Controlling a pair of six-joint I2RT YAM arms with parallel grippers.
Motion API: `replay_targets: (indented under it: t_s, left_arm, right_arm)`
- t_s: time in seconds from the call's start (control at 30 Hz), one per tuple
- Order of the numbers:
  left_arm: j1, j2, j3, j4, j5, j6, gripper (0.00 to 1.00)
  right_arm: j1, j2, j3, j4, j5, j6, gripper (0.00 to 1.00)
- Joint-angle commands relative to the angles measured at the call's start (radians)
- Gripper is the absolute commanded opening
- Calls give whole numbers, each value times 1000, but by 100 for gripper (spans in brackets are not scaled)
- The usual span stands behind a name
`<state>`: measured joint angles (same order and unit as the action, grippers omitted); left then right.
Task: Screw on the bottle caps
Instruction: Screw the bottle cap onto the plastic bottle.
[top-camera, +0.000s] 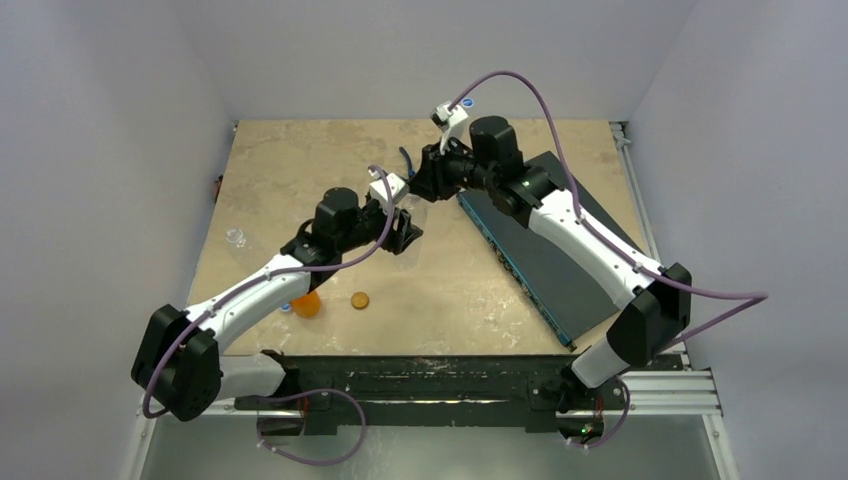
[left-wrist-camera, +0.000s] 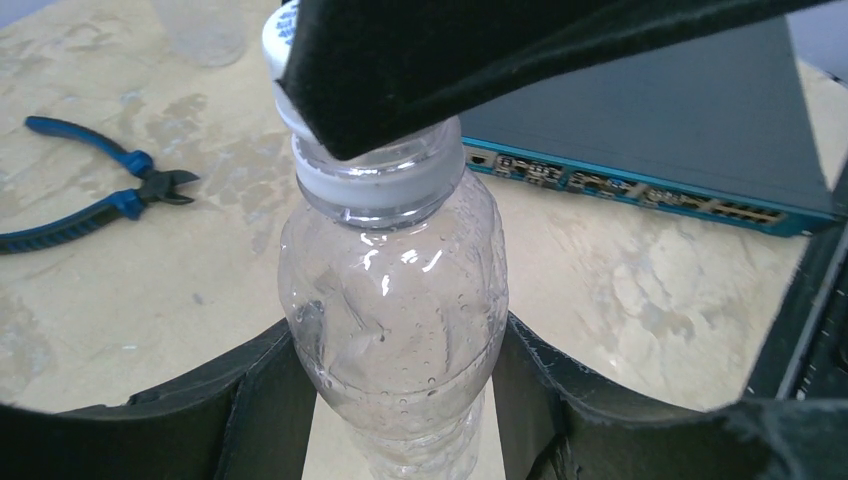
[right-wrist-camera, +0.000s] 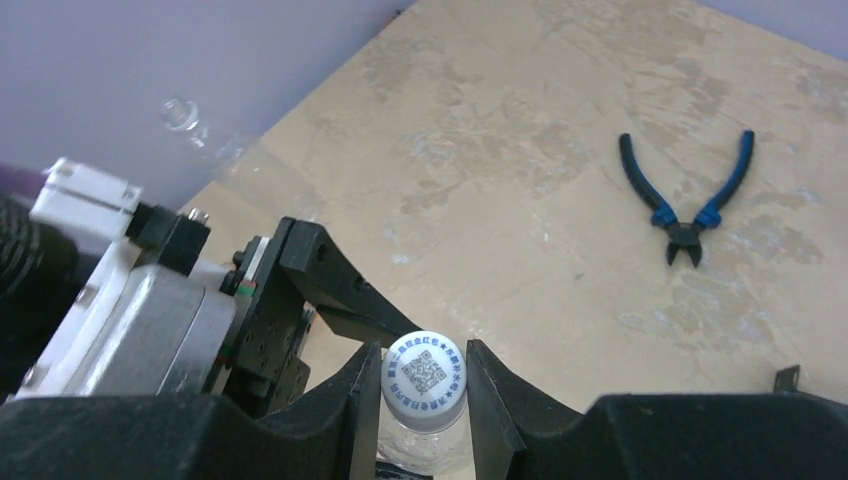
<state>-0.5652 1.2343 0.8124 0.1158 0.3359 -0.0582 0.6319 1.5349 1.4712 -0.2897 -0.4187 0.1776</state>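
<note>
The left tool is closed partway on the belly of a clear, dimpled plastic bottle over the mottled table. The right tool comes in from the side, across the bottle's long axis. It is nearly closed and pinches the smooth, round white cap sitting on the neck. The threads may have caught, but the view hides them.
</note>
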Motion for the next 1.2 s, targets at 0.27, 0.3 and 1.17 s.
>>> replay_targets:
  t_s: [0.27, 0.3, 1.17]
  left_arm:
    - [-32, 113, 116, 369, -328, 12, 0]
    - [-33, 119, 116, 374, -331, 11, 0]
    - [-33, 128, 42, 317, -273, 18, 0]
  right_arm:
    - [117, 132, 146, -273, 451, 195, 9]
    - [118, 132, 144, -265, 461, 204, 9]
    - [118, 22, 119, -135, 509, 265, 37]
